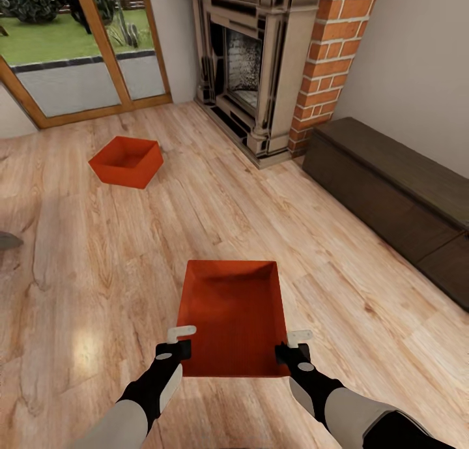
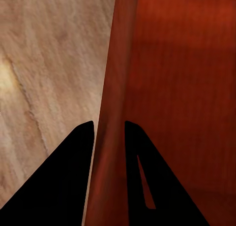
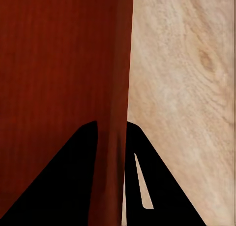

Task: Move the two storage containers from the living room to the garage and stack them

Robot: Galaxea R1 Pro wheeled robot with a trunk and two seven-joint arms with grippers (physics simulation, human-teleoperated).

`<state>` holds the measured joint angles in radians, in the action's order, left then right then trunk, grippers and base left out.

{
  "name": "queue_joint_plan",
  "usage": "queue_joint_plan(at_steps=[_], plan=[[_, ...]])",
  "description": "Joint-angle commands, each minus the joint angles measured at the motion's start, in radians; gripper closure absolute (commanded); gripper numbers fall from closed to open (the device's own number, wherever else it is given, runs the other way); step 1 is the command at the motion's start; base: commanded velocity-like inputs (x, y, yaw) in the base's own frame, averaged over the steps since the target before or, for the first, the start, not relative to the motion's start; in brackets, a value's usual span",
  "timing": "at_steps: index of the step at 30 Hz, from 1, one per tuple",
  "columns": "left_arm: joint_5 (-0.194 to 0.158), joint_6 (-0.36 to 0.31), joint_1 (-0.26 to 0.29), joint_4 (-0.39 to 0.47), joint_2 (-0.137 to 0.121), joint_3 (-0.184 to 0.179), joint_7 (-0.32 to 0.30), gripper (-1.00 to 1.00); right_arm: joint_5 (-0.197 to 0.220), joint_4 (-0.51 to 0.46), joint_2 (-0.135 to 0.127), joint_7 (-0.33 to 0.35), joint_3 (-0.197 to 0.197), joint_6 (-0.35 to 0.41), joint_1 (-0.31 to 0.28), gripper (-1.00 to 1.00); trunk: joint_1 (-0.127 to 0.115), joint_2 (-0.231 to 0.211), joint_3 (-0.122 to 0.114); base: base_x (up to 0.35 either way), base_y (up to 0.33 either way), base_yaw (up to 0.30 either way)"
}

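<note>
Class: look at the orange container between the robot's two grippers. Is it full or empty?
Empty. The head view looks straight into the near storage container and shows only its bare orange floor and walls, with nothing lying inside.

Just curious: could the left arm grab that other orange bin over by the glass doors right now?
Probably not. The far bin sits well beyond the arm, and the left gripper is already clamped on the near bin's wall, as is the right gripper.

Near bin (image 1: 234, 315) and far left bin (image 1: 126, 161): plain orange-red. Floor (image 1: 215, 208): light wood planks, grainy. Fireplace column (image 1: 332, 51): red brick, pale mortar. Right bench (image 1: 391, 188): dark brown. Grippers: black with black fingers (image 1: 180, 333).
</note>
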<state>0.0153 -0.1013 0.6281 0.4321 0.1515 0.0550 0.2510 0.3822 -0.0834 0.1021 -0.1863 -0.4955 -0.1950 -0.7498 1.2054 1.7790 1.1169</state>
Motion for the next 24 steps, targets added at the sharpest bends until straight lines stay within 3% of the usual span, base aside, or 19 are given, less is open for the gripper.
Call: queue_joint_plan(at_steps=[1, 24], plan=[[0.022, -0.008, 0.001, 0.005, -0.003, 0.016, 0.007, 1.00, 0.016, 0.010, -0.002, -0.005, 0.006, -0.006, 0.000, 1.00, -0.004, -0.007, -0.003, 0.000, 0.000, 0.000], [0.022, -0.008, 0.000, 0.006, -0.004, 0.016, 0.008, 1.00, 0.019, 0.011, 0.001, -0.019, 0.016, -0.008, 0.000, 1.00, -0.092, -0.168, -0.075, 0.000, 0.000, 0.000]])
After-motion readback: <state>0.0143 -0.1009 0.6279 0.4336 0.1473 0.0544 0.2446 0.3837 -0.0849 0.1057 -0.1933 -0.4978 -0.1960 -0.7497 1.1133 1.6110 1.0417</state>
